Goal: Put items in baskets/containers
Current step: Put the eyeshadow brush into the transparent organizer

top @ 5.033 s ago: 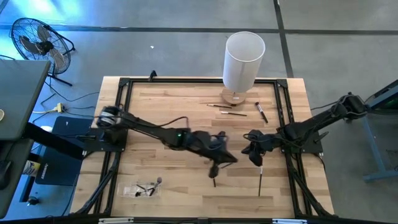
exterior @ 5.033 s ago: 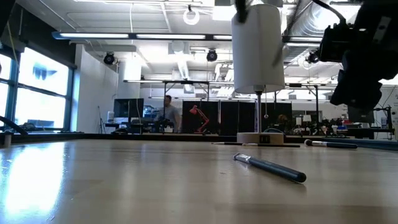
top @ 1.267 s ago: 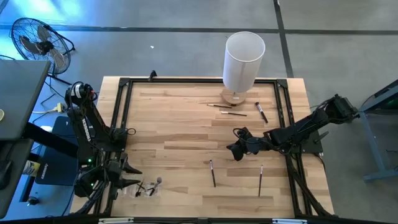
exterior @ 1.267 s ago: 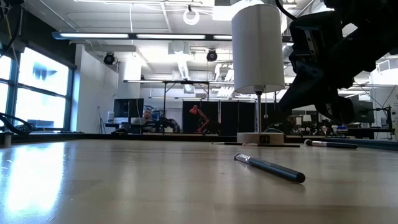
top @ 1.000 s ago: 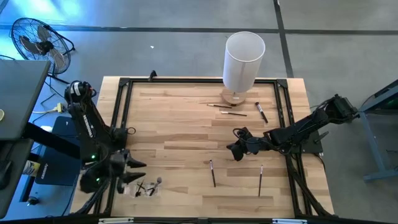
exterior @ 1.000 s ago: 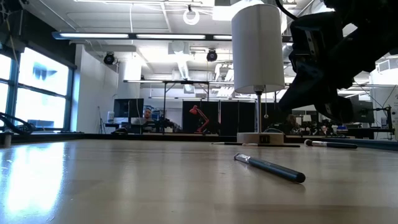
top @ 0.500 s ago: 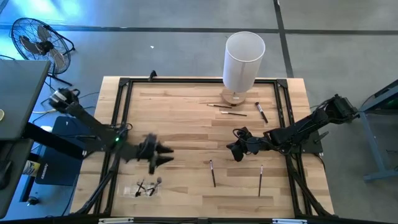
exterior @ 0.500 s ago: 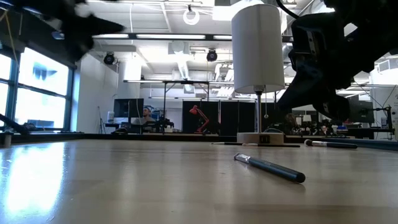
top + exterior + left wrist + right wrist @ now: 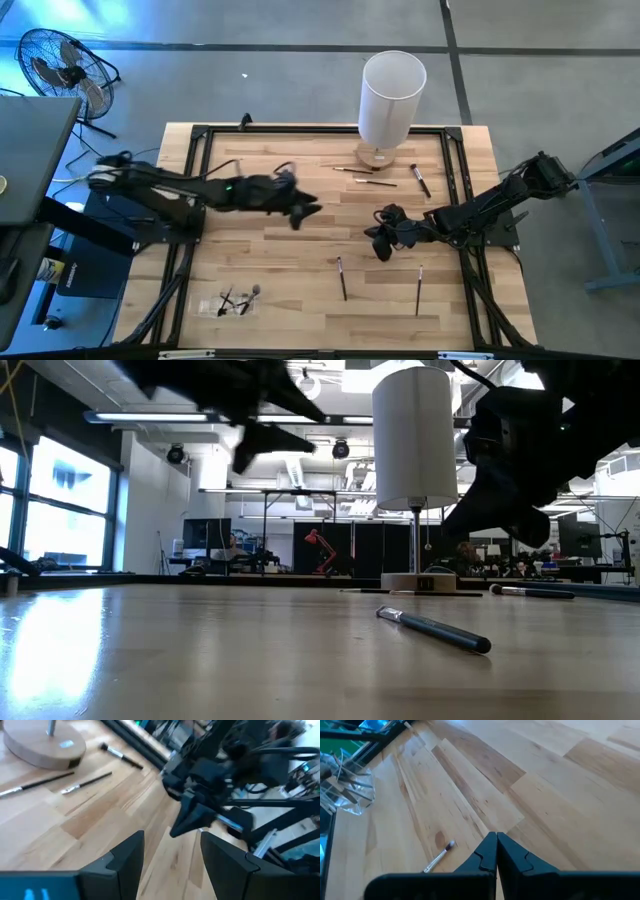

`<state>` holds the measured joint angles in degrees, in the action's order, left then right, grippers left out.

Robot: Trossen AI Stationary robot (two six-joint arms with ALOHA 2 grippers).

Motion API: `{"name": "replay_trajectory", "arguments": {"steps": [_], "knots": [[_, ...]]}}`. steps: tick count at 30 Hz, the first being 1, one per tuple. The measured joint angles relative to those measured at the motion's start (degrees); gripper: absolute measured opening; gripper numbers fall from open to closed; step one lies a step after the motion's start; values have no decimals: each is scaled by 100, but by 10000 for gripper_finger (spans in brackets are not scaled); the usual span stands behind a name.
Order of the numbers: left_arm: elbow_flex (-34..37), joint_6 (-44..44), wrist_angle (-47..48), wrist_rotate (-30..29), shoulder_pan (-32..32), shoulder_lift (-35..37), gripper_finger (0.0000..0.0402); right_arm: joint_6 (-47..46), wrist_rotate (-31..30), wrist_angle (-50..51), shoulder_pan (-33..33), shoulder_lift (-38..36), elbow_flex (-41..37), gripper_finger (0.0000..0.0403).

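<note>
From above I count five loose brushes on the table: two thin ones lying by the lamp's foot, one thicker dark brush beside them, and two nearer the front edge. I count one clear container with a few dark brushes inside; their number I cannot tell. One white cylindrical lamp. One floor fan.

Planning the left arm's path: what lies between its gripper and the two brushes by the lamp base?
Bare wood between left gripper and brushes, per high view.
</note>
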<state>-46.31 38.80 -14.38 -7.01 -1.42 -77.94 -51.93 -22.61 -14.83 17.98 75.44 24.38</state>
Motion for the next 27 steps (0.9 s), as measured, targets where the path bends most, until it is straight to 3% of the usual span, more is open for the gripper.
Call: {"name": "replay_trajectory", "arguments": {"steps": [4, 7, 14, 18, 22, 27], "knots": [[-862, -3, 338, 592, 294, -844, 187, 375, 0, -2, 0, 0, 0, 3], [-1358, -213, 456, 988, 452, -1296, 158, 502, 0, -3, 0, 0, 0, 4], [-1658, -897, 484, 1381, 900, -1647, 17, 414, 7, -50, 0, 0, 0, 1], [-1658, -1230, 868, 1454, 1280, -1647, 18, 269, -48, -61, 0, 0, 0, 1], [-1549, -1827, 1214, 2133, 1660, -1450, 4, 41, -352, 189, 0, 0, 173, 1], [-933, -2135, 1218, 2713, 2049, -1171, 2, -184, -941, 1971, -46, 0, 1053, 1]]}}
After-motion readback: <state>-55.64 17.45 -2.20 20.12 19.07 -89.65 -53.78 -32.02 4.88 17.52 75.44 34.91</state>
